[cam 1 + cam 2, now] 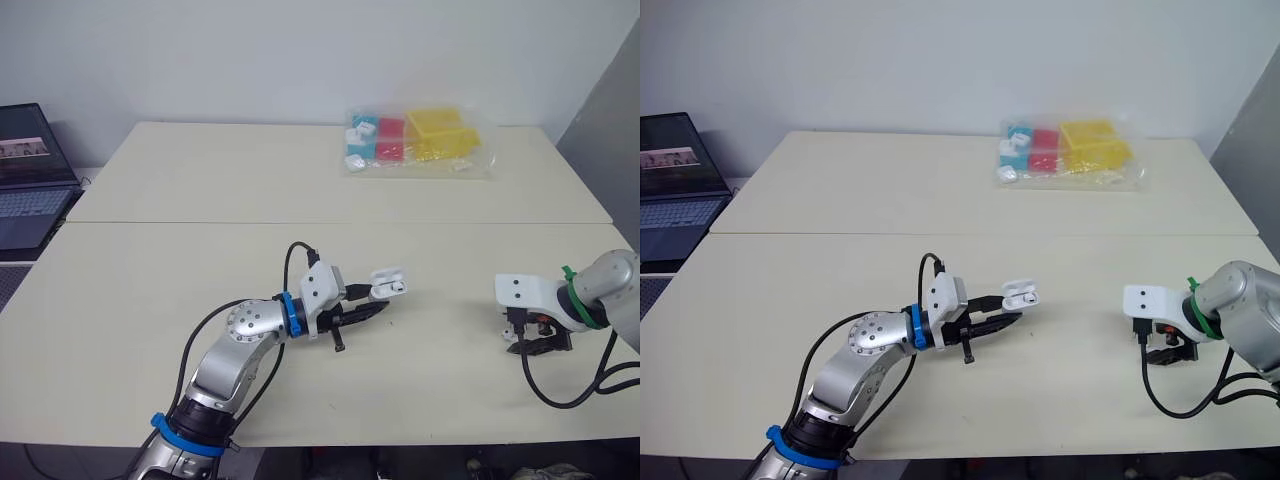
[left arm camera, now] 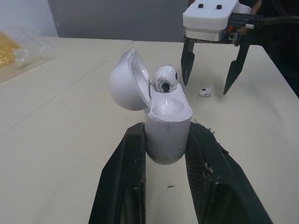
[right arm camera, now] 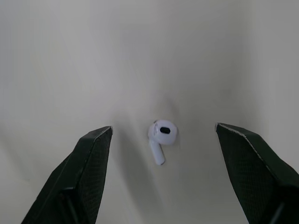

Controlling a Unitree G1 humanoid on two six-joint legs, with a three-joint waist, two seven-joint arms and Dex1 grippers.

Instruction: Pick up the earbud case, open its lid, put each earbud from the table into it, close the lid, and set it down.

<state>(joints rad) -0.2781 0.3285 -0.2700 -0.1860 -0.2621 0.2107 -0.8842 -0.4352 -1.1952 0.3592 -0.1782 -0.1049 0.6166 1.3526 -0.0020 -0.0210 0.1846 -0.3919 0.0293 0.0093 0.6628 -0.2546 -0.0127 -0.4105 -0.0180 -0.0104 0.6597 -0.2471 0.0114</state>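
The left gripper (image 2: 167,135) is closed on the one earbud case (image 2: 169,116), its two black fingers pressed against the sides of the case's lower body. The lid (image 2: 127,81) is swung open to one side. One earbud (image 2: 165,78) sits in the case, and the socket (image 2: 169,105) beside it is empty. Beyond the case the right gripper (image 3: 163,127) points down at the table (image 1: 200,270), its two fingers spread wide and holding nothing. The second earbud (image 3: 162,135) lies on the tabletop between them, touching neither. That makes two earbuds, one seated and one loose. Well beyond both grippers, at the table's far side, lies one clear bag of coloured blocks (image 1: 415,140). One open laptop (image 1: 30,180) sits far out past the left gripper.
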